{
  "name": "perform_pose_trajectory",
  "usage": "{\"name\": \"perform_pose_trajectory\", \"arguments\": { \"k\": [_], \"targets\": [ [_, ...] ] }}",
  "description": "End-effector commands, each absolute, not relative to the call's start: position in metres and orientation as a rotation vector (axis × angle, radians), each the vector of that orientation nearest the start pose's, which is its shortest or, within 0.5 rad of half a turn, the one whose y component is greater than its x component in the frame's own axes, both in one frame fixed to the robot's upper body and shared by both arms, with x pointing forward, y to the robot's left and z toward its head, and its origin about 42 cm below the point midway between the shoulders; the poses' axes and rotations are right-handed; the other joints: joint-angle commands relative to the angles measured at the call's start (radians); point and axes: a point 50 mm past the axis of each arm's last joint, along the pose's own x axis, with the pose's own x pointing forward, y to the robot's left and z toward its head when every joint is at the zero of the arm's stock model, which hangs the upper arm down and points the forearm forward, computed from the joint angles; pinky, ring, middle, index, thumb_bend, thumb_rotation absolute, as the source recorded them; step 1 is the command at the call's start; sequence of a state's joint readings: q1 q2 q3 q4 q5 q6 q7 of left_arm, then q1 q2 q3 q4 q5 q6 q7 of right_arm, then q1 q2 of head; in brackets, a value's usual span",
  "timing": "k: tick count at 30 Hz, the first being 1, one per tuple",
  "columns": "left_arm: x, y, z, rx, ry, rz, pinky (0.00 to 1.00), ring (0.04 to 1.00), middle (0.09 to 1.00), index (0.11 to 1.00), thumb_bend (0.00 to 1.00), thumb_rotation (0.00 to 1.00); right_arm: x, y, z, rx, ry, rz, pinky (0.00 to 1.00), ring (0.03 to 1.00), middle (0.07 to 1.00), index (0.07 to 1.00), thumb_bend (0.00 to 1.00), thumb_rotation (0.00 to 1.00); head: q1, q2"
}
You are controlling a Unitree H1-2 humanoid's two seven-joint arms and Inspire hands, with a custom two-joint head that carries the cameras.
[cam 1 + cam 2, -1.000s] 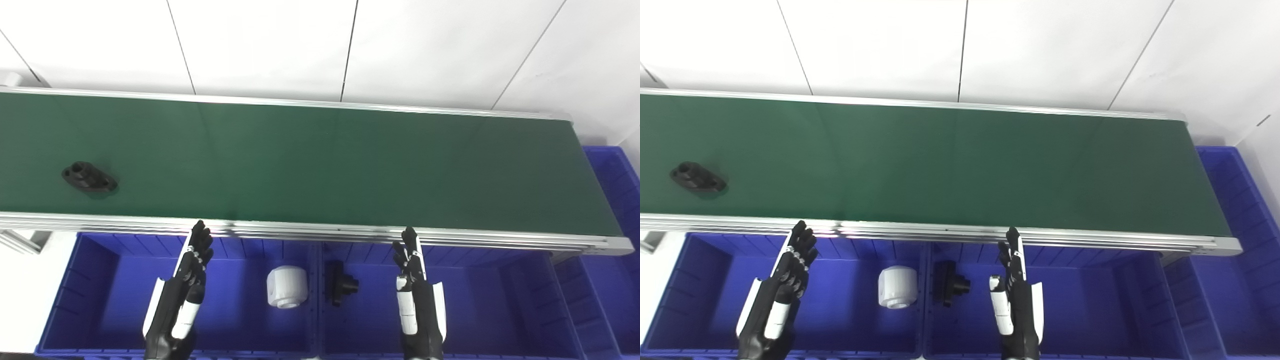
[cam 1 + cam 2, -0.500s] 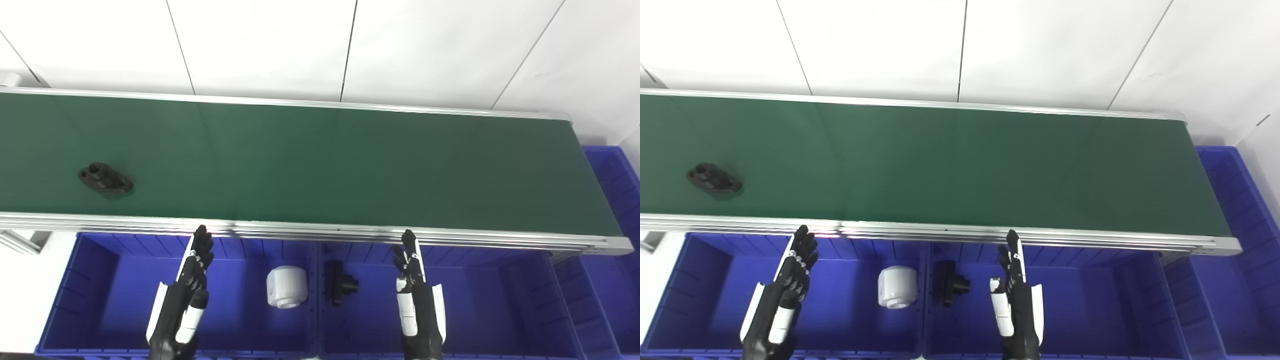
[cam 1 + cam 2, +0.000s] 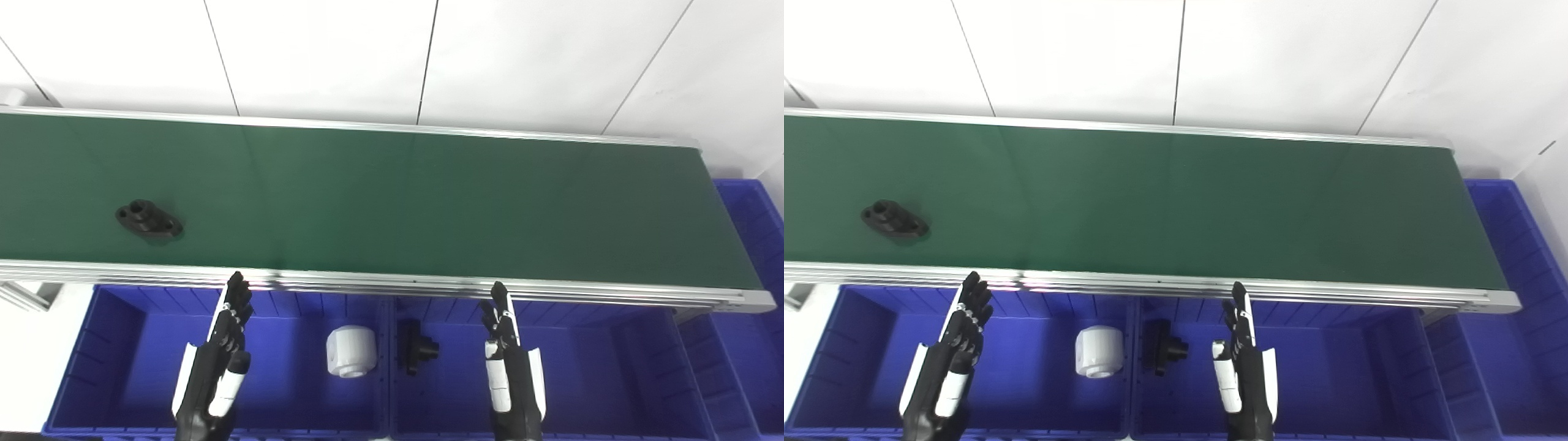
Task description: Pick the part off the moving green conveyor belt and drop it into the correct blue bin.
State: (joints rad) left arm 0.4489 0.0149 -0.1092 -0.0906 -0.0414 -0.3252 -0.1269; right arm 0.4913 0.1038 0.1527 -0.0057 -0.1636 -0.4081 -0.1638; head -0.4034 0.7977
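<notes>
Left eye view shows the two hands low in the frame, both raised over the bins with fingers stretched forward and nothing held. The left hand (image 3: pixel 223 343) hangs released above the left blue bin (image 3: pixel 110 361), its fingertips (image 3: pixel 236 285) reaching up to the near metal rail of the conveyor. The right hand (image 3: pixel 507 355) is likewise loose and empty, over the middle blue bin (image 3: pixel 588 367), its fingertips just short of the same rail.

Three blue bins can be counted. The left blue bin holds one white cylindrical part (image 3: pixel 351 350), lying near its right wall. The middle blue bin holds one black part (image 3: pixel 415 346), resting near its left wall, so the two stored pieces lie close on either side of the divider between the bins. A third blue bin (image 3: pixel 750 245) stands at the conveyor's right end; only part of it is in view, and no contents can be made out there.

Beyond the hands runs one green conveyor belt (image 3: pixel 429 202), edged with metal rails, running from the left edge of the view and ending short of the right edge. A single black flanged part (image 3: pixel 149 219) lies on it toward the left, near the front edge, up and to the left of the left hand and well apart from both hands. Behind the belt is a white panelled wall (image 3: pixel 331 55).
</notes>
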Motion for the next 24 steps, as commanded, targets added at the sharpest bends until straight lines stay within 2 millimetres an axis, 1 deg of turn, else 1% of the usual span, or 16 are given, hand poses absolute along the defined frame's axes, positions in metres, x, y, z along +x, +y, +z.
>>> {"name": "perform_pose_trajectory", "arguments": {
  "k": [1, 8, 13, 15, 20, 21, 22, 23, 24],
  "targets": [
    [0.129, 0.204, 0.061, -0.049, -0.019, -0.088, 1.00, 1.000, 1.000, 1.000, 0.91, 0.88, 0.112, -0.162, 0.048, -0.010, -0.016, -0.111, 0.97, 0.974, 1.000, 1.000, 0.81, 1.00, 0.002, 0.000],
    [0.127, 0.205, 0.060, -0.061, -0.041, -0.092, 1.00, 1.000, 1.000, 1.000, 0.86, 0.87, 0.111, -0.165, 0.048, 0.002, -0.019, -0.078, 0.97, 0.976, 0.999, 1.000, 0.79, 0.99, 0.039, -0.005],
    [0.127, 0.199, 0.060, -0.054, -0.030, -0.089, 1.00, 1.000, 1.000, 1.000, 0.89, 0.87, 0.110, -0.170, 0.047, -0.003, -0.017, -0.067, 0.97, 0.979, 0.997, 1.000, 0.80, 0.98, 0.064, -0.013],
    [0.127, 0.196, 0.059, -0.062, -0.033, -0.095, 1.00, 1.000, 1.000, 1.000, 0.89, 0.87, 0.109, -0.173, 0.046, -0.007, -0.016, -0.064, 0.97, 0.982, 0.998, 1.000, 0.80, 0.98, 0.077, -0.018],
    [0.124, 0.186, 0.056, -0.072, -0.029, -0.093, 1.00, 1.000, 1.000, 1.000, 0.88, 0.87, 0.105, -0.183, 0.040, -0.025, -0.003, -0.065, 0.96, 0.977, 0.998, 1.000, 0.79, 0.98, 0.148, -0.069],
    [0.123, 0.183, 0.054, -0.073, -0.029, -0.092, 1.00, 1.000, 1.000, 1.000, 0.87, 0.87, 0.104, -0.186, 0.038, -0.028, 0.001, -0.062, 0.96, 0.977, 0.999, 1.000, 0.79, 0.98, 0.177, -0.092],
    [0.123, 0.181, 0.052, -0.076, -0.030, -0.092, 1.00, 1.000, 1.000, 1.000, 0.88, 0.88, 0.103, -0.188, 0.036, -0.027, 0.005, -0.061, 0.96, 0.976, 1.000, 1.000, 0.79, 0.98, 0.177, -0.092],
    [0.122, 0.179, 0.050, -0.077, -0.031, -0.090, 1.00, 1.000, 1.000, 1.000, 0.87, 0.88, 0.102, -0.191, 0.034, -0.028, 0.012, -0.061, 0.97, 0.974, 1.000, 1.000, 0.78, 0.98, 0.211, -0.116],
    [0.121, 0.176, 0.048, -0.079, -0.033, -0.090, 1.00, 1.000, 1.000, 1.000, 0.87, 0.88, 0.101, -0.193, 0.033, -0.030, 0.018, -0.062, 0.97, 0.971, 1.000, 1.000, 0.78, 0.98, 0.216, -0.120]
  ]
}}
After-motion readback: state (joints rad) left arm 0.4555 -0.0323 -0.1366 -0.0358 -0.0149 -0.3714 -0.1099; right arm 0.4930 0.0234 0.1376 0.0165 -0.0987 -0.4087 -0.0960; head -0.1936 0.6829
